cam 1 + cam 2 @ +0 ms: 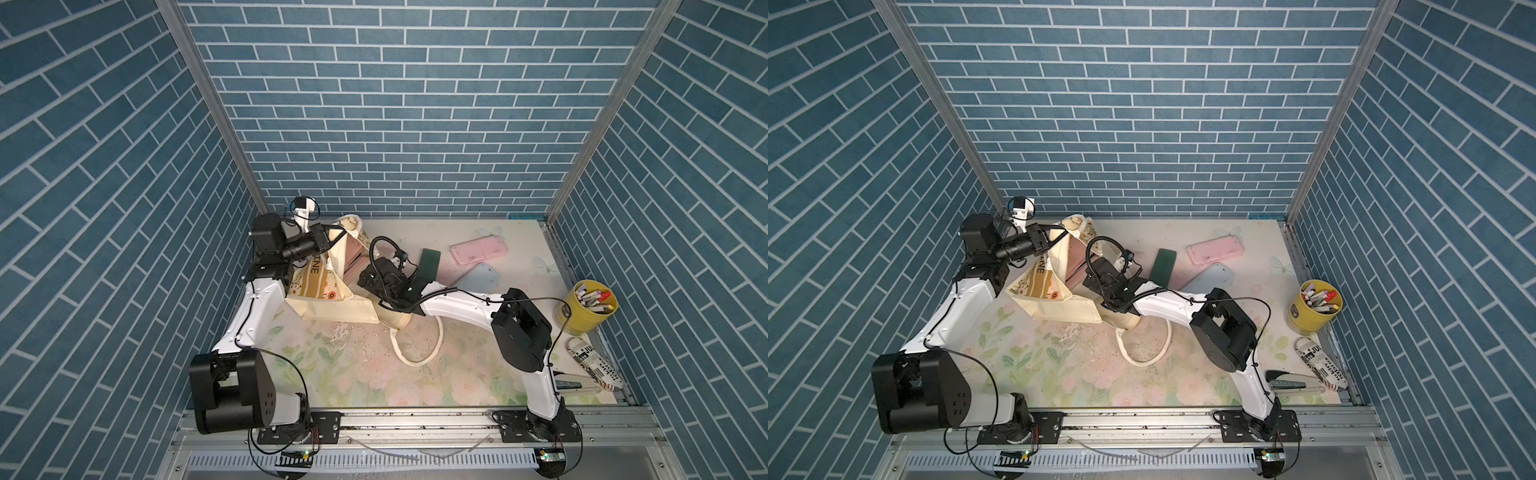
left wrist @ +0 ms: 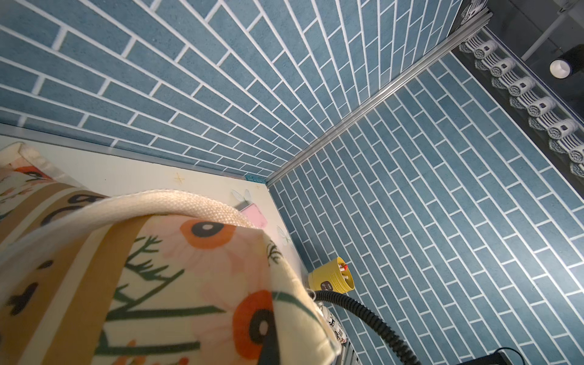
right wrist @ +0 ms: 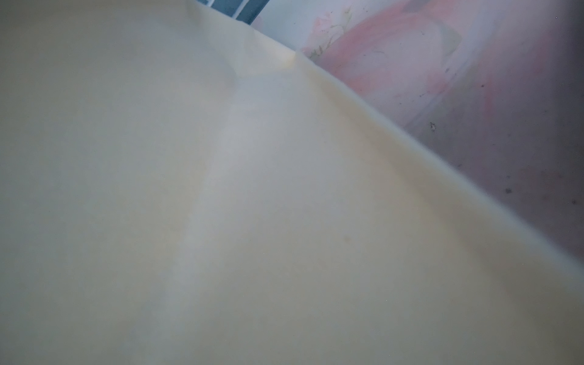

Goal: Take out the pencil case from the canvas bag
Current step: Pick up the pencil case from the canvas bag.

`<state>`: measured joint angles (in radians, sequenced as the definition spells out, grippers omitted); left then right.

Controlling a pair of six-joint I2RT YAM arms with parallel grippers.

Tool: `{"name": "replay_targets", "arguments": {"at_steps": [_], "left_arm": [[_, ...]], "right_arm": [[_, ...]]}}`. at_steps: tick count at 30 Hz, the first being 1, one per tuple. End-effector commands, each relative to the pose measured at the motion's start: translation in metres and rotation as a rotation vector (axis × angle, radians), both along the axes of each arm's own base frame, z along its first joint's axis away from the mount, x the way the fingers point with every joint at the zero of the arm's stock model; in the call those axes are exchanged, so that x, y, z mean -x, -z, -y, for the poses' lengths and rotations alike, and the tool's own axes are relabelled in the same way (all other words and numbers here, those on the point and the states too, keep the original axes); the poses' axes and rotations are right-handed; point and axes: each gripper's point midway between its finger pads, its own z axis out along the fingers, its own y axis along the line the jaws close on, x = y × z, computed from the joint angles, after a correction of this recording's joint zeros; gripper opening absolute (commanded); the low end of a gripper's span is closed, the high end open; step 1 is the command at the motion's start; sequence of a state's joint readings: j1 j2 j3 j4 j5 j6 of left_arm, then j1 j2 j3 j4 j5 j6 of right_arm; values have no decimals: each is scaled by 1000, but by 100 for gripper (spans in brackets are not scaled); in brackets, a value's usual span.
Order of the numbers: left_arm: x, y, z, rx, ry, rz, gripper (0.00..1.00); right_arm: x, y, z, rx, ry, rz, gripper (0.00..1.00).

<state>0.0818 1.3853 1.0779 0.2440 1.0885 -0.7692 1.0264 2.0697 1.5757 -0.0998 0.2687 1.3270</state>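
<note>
Evidently we hold the canvas bag [image 1: 332, 309] open on purpose: our left gripper [image 1: 334, 237] is pinched tight on a strap handle [image 2: 158, 202] and lifts the bag's upper side, so its mouth gapes toward our right gripper [image 1: 365, 284]. That one sits right at the mouth, fingertips hidden against cream cloth (its wrist view shows little else), so we cannot tell whether its jaws are spread or closed. What we take for the pencil case [image 1: 356, 258], dusty pink and flat, lies inside the mouth, just beyond the right gripper. We judge it not yet drawn out.
</note>
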Motion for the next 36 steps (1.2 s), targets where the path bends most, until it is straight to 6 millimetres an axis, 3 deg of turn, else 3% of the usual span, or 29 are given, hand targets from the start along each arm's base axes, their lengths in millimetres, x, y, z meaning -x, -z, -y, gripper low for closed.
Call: {"name": "replay_targets", "arguments": {"at_steps": [1,7,11,18,23,26,31,36], "left_arm": [[27,-69,7,-11,52,280,0],[23,-65,6,-11,41,263,0],[15,-52,2,-46,5,206,0],[-6,-13,-10,-128,-91,41,0],[-11,-5,-14,-135,-114,-1,0],[-11,-4,-13,-135,-110,-9,0],[-9,-7,-9,-128,-89,-3,0],[-3,-17,-1,-92,-46,30,0]], "right_arm": [[-8,21,2,-63,120,-109,87],[-8,23,-7,-119,137,-142,86],[1,18,-7,-82,101,-103,83],[24,-37,1,46,-44,192,72],[40,-72,3,56,-170,366,63],[55,-88,-10,81,-296,440,60],[69,-85,-34,179,-503,460,59],[58,-76,-44,227,-543,432,58]]}}
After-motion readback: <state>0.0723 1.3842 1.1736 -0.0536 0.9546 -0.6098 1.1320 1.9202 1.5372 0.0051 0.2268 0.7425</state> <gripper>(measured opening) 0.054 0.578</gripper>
